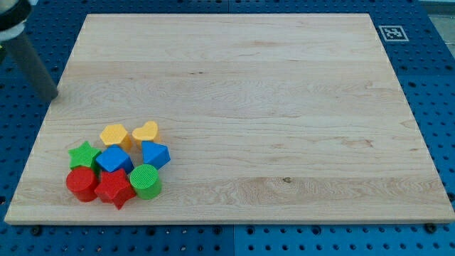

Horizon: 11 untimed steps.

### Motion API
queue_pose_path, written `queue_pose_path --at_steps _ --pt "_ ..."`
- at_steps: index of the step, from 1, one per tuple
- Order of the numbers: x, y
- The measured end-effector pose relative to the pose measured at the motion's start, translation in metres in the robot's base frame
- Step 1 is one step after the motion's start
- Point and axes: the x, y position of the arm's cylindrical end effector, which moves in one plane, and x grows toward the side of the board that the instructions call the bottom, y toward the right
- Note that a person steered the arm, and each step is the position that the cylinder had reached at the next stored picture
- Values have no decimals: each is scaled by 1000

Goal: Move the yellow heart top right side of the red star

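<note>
The yellow heart (pixel 146 131) lies at the top of a tight cluster of blocks near the board's lower left. The red star (pixel 114 188) lies at the cluster's bottom, below and left of the heart. Between them sit a blue triangle (pixel 114 159) and a blue pentagon-like block (pixel 156 154). My tip (pixel 50 97) is at the view's far left, by the board's left edge, well above and left of the cluster. It touches no block.
The cluster also holds a yellow hexagon-like block (pixel 114 135), a green star (pixel 84 156), a red cylinder (pixel 82 184) and a green cylinder (pixel 146 180). A black-and-white marker (pixel 390 33) sits at the wooden board's (pixel 284 107) top right corner.
</note>
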Motion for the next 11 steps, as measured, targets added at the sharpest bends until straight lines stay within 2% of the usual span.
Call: queue_pose_path --at_steps 2,3,4,5,6,7,9,10,11 --pt "154 15" --pt "178 25" --pt "178 66" --pt "178 137" --pt "169 167" --pt "136 169" --pt "126 169" --pt "56 176" --pt "8 219"
